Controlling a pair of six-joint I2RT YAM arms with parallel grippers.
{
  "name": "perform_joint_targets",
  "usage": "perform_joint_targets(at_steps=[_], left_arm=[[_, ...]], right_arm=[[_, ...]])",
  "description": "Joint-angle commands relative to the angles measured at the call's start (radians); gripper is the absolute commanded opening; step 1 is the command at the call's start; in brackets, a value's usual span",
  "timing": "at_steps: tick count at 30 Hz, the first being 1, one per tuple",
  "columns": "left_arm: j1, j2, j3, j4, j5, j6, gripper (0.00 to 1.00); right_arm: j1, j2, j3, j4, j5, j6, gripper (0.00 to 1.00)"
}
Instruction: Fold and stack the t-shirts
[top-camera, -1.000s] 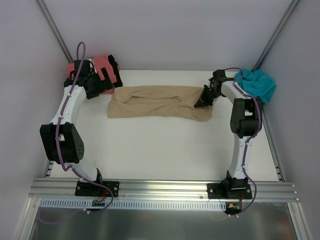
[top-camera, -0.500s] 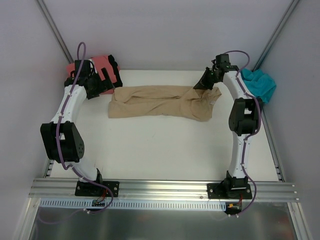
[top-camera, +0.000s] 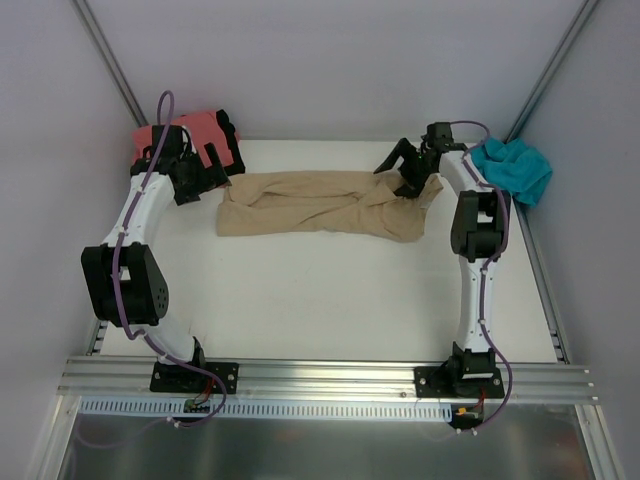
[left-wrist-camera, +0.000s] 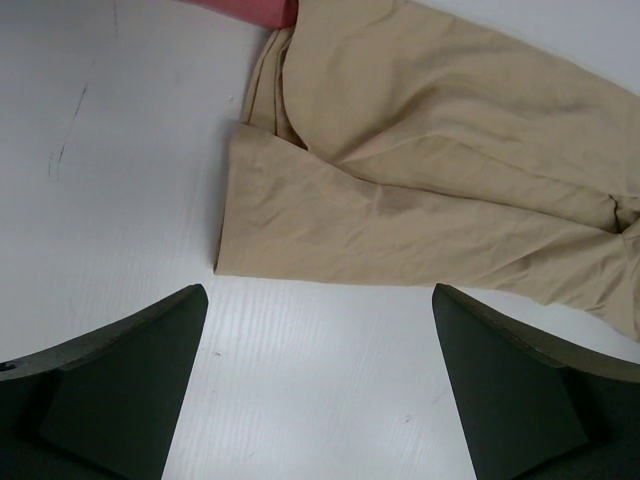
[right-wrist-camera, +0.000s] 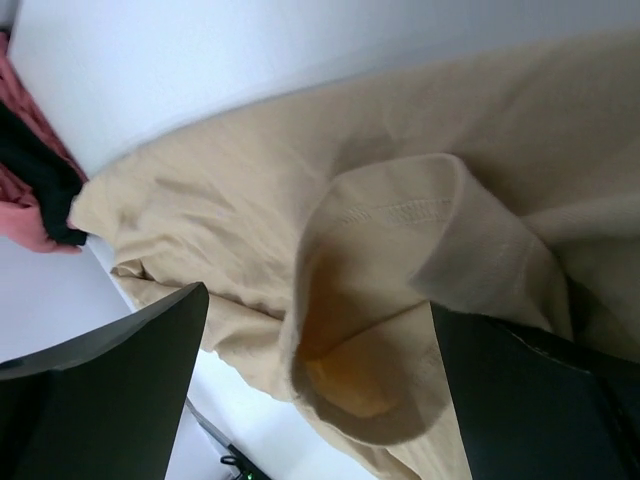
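The tan t-shirt (top-camera: 320, 205) lies as a long, loosely folded band across the back of the table, also seen close up as creased tan cloth (left-wrist-camera: 420, 180). My right gripper (top-camera: 398, 175) hovers over its right end, open, and the sleeve opening (right-wrist-camera: 370, 330) sits loose between the spread fingers (right-wrist-camera: 100, 390). My left gripper (top-camera: 207, 176) stands open just off the shirt's left end, over bare table (left-wrist-camera: 320, 380). The coral-pink t-shirt (top-camera: 200, 128) and black t-shirt (top-camera: 228, 135) lie at the back left. The teal t-shirt (top-camera: 512, 168) is bunched at the back right.
Slanted metal frame posts (top-camera: 110, 70) rise at both back corners. An aluminium rail (top-camera: 320, 378) carrying the arm bases runs along the near edge. The white table (top-camera: 320, 300) stretches between the tan shirt and the rail.
My right gripper carried the tan shirt's right end back, then opened and let it go. The sleeve now lies spread at the right. The left arm barely moved.
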Motion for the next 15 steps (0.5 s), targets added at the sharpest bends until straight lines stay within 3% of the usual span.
perform_joint_targets(at_steps=[1, 15], left_arm=[[-0.002, -0.062, -0.017, -0.018, 0.014, 0.011, 0.99], [-0.036, -0.057, -0.034, 0.015, 0.025, -0.020, 0.99]], right_arm=[[-0.004, -0.032, 0.052, 0.125, -0.036, 0.033, 0.99], [-0.024, -0.164, 0.032, 0.043, -0.090, 0.014, 0.99]])
